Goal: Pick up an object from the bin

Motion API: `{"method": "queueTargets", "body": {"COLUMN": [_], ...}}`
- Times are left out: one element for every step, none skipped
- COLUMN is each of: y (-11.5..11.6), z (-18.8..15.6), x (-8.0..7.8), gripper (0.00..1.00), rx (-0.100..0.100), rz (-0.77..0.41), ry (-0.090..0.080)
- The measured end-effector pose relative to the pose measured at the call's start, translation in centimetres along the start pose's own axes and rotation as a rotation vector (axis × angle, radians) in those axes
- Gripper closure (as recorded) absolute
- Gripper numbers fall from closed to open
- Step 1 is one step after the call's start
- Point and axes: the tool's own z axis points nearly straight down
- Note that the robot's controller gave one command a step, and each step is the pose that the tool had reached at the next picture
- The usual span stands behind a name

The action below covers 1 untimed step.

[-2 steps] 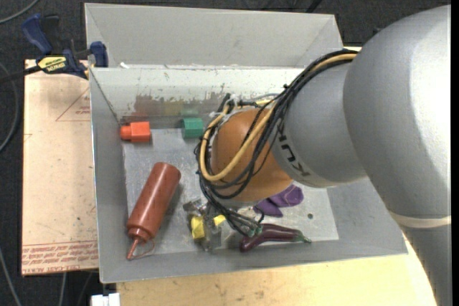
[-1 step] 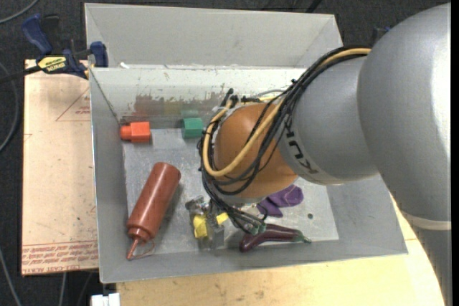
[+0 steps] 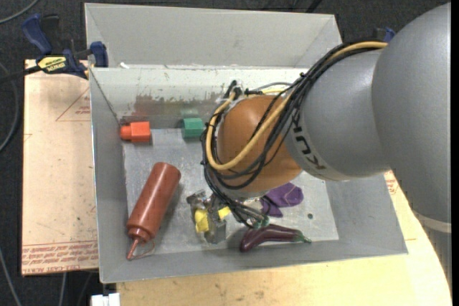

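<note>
My gripper point(image 3: 209, 211) is down near the bin's floor at the front middle, under the arm's orange cover. A small yellow thing point(image 3: 202, 223) sits right at its tip; the view does not tell whether it is gripped. Just to the right, a dark purple toy eggplant point(image 3: 267, 236) with a green stem lies along the front wall. Behind the eggplant a lighter purple thing point(image 3: 285, 195) lies partly hidden under the arm. To the gripper's left, a red-brown squeeze bottle point(image 3: 153, 206) lies on its side with its nozzle toward the front left corner.
An orange block point(image 3: 135, 131) and a green block point(image 3: 192, 127) rest against the back wall on the left. The arm and its cables cover the bin's right half. Bare floor lies between the bottle and the blocks.
</note>
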Motion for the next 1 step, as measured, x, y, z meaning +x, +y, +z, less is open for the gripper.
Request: {"method": "queueTargets", "body": {"y": [-0.02], "z": [-0.82], "x": [-0.15], "gripper": [1.00], "rx": [0.001], "rz": [0.001], "ry": [-0.005]}}
